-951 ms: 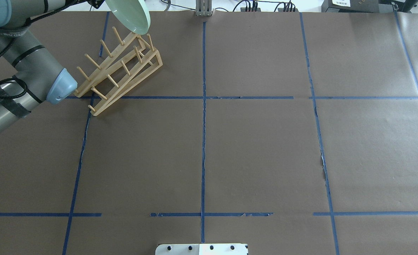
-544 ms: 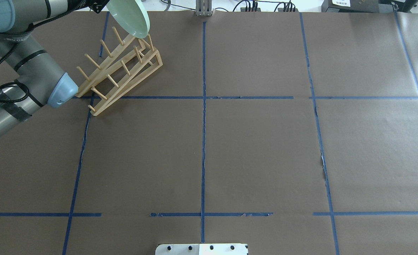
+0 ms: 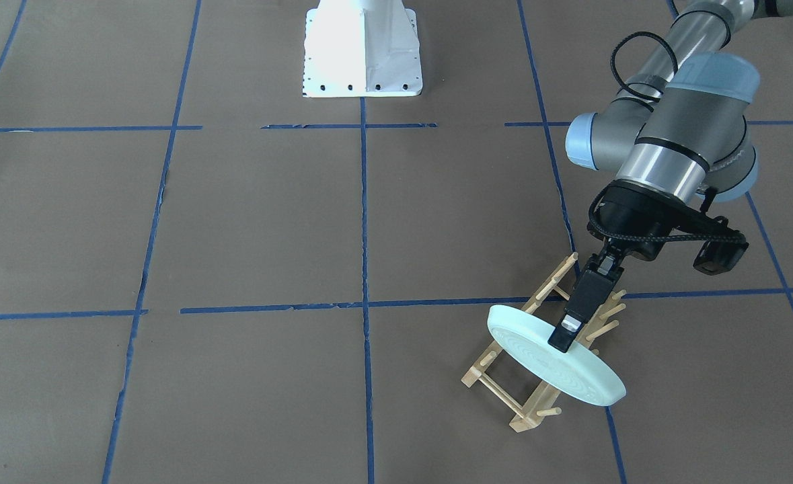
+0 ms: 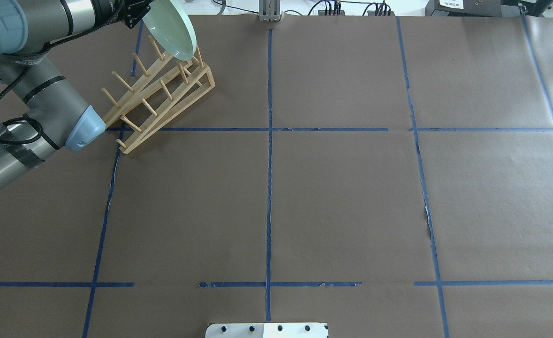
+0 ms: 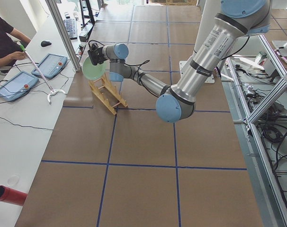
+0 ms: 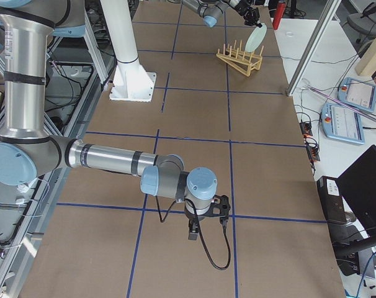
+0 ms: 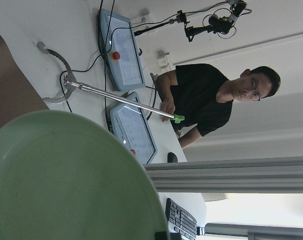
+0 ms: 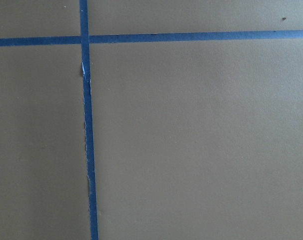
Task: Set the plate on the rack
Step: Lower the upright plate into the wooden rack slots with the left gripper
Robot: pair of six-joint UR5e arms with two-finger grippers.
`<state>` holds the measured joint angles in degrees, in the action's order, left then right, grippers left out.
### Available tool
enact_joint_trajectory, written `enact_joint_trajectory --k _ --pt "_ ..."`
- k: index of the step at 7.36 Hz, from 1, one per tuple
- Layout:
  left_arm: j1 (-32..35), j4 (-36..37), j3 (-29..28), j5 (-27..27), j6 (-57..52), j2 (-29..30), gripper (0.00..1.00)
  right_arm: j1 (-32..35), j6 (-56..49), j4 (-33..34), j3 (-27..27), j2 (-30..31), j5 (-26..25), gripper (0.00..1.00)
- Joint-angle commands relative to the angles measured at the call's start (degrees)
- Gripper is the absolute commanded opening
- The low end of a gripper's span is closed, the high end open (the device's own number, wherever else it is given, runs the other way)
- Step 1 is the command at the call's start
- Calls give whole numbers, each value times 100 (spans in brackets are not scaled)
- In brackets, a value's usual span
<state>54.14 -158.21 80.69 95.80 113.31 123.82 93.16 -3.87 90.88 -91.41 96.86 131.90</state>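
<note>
The pale mint-green plate is tilted on edge over the far end of the light-wood rack. My left gripper is shut on the plate's upper rim and holds it above the rack's pegs; whether it touches the rack I cannot tell. In the overhead view the plate hangs over the rack's far end, beside the left gripper. The plate fills the lower left of the left wrist view. My right gripper hangs low over the table at the near end; I cannot tell its state.
The robot's white base stands at the table's robot side. An operator sits at a side desk with tablets and holds a long grabber stick. A metal post rises near the rack.
The left arm has swung further in, and the plate has shifted slightly left and come down closer to the rack's far pegs.
</note>
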Motion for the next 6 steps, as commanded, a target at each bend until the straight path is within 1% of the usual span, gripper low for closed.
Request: enact_joint_trajectory --k 1,4,6 --pt "-114 -8 -124 -8 -107 2 0 0 0 0 0 0 2 100" --pt "-281 -17 -308 -35 -186 2 0 0 0 0 0 0 2 100" --pt "-273 -17 -352 -35 -273 2 0 0 0 0 0 0 2 100"
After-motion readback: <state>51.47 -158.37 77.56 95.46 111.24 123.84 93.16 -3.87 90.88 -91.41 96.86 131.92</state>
